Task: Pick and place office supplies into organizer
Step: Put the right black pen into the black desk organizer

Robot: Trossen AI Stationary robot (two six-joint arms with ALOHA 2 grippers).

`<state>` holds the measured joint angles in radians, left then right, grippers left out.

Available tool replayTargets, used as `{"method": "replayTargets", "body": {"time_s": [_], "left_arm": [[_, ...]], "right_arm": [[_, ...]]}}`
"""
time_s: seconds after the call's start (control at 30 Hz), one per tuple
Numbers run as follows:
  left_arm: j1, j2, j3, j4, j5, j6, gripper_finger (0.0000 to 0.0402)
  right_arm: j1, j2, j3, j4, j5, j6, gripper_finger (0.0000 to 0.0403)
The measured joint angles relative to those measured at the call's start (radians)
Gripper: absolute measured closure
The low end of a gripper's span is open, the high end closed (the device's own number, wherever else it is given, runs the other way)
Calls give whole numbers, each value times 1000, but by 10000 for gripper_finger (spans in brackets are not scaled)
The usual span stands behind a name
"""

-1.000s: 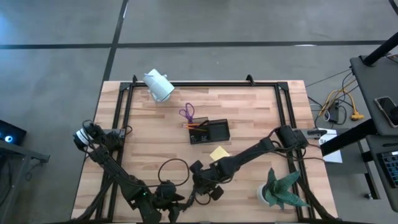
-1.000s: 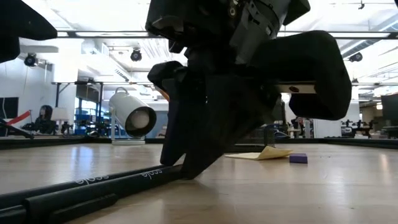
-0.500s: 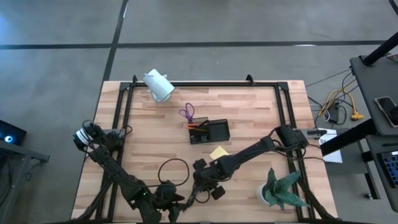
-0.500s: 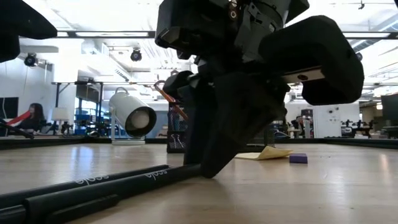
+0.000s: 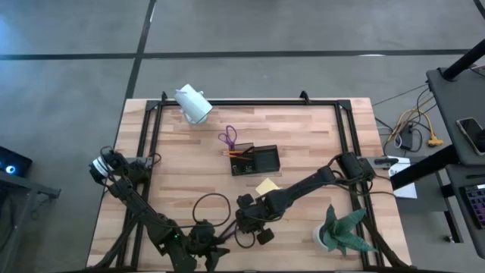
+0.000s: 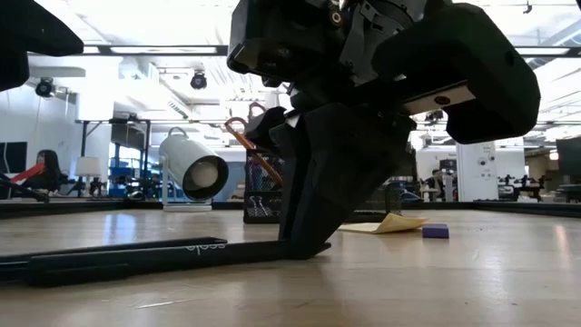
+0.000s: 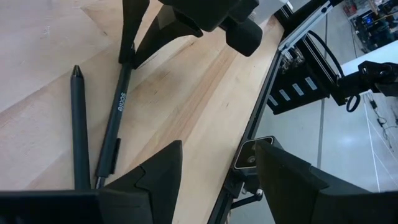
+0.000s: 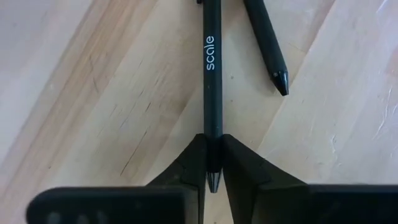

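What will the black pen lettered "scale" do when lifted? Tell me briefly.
Probably stiff and light: the pen is slim and straight. The right gripper pinches it near one tip, so the long free end may sag or swivel. Round-bodied, it could roll if dropped.

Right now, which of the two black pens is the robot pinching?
The pen with white "scale" lettering; the right gripper is shut on its tip end. The plain pen lies beside it, untouched.

Right claw (image 8: 211,163) is down on the wooden bench (image 8: 93,93), both fingers (image 8: 186,165) pinched onto the tip end of a black pen marked "scale" (image 8: 211,81). A second black pen (image 8: 266,43) lies just beside it on the wood, apart from the claw, its point angled away.
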<state>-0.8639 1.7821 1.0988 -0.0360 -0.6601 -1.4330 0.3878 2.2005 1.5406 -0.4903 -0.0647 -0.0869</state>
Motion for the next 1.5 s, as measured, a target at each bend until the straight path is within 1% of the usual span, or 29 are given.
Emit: {"method": "replayTargets", "body": {"time_s": [0.3, 0.43, 0.6, 0.87, 0.97, 1.13, 1.37, 1.5], "left_arm": [[0, 0, 0, 1, 0, 2, 217], [0, -12, 6, 0, -2, 47, 217], [0, -73, 6, -27, -53, 133, 217], [0, -239, 2, -154, -193, 307, 217], [0, -276, -10, -185, -195, 410, 217], [-1, -281, -21, -194, -169, 616, 217], [4, -283, -20, -192, -171, 777, 217], [8, -283, -21, -193, -185, 823, 217]], "right_arm": [[6, -6, 35, -32, -31, 112, 375], [15, -39, 71, -38, -15, 151, 376], [24, -87, 76, -39, 69, 209, 376], [40, -156, 76, -166, 215, 338, 377], [55, -199, 76, -187, 291, 400, 377], [92, -265, 76, -206, 402, 470, 377], [126, -276, 75, -269, 460, 536, 377], [141, -274, 75, -271, 482, 551, 377]]}}
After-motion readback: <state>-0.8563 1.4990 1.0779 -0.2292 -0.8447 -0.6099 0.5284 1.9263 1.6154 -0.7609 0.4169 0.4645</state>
